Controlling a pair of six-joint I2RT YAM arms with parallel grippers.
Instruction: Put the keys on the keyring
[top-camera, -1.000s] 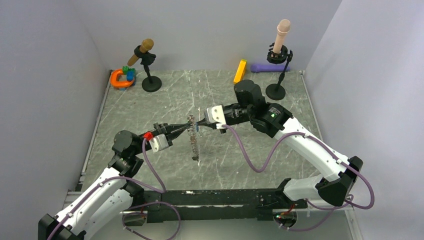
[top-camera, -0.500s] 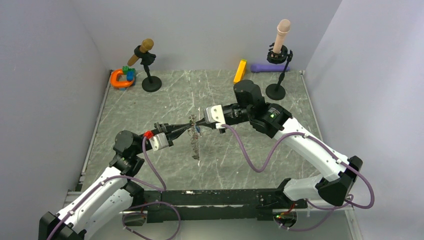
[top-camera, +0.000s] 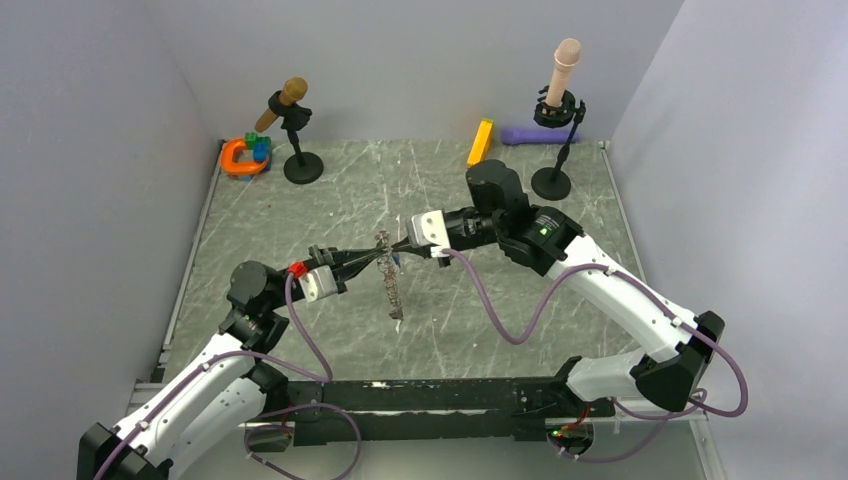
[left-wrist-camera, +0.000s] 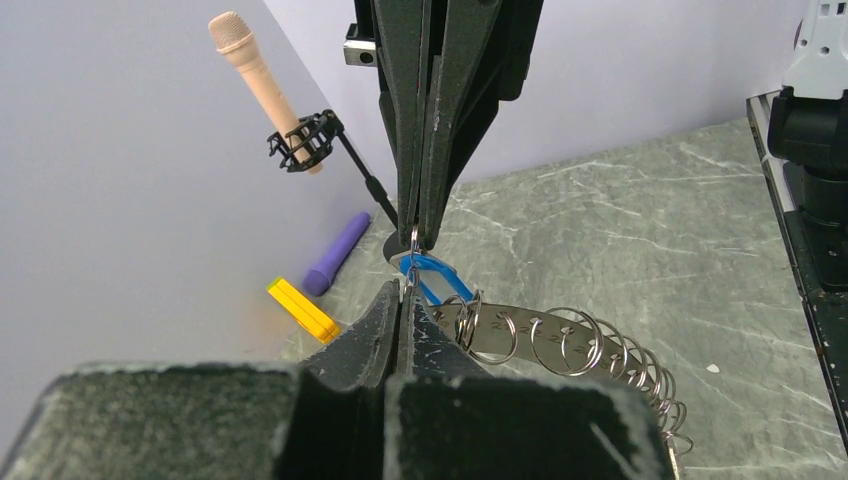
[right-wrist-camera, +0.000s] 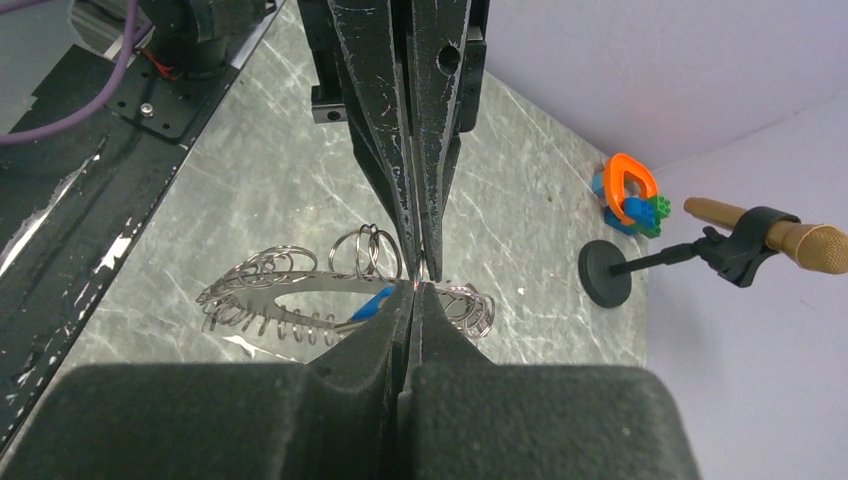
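My left fingers (left-wrist-camera: 405, 322) and my right fingers (right-wrist-camera: 418, 312) are both closed and meet tip to tip in the air above the worktop (top-camera: 300, 220). Between them is the rim of the keyring (left-wrist-camera: 560, 340). From the left wrist view, the right tips pinch one small loop (left-wrist-camera: 413, 240) of the fringe. The blue key (left-wrist-camera: 436, 281) sits directly under this loop, and I think it is threaded on it, but I cannot tell for sure. The left fingers grip the rim just beside that place. The rest of the keyring hangs down from the tips, and I cannot tell whether its lower end touches the worktop.

The ring seems light but stiff: it is a flat metal band that keeps its curve, so it will swing if I move fast. The wire loops are thin, smooth metal and can slip out of flat tips. I would grip a loop across its wire, close to the rim. The key is tiny, so its coloured head is the best place to hold.
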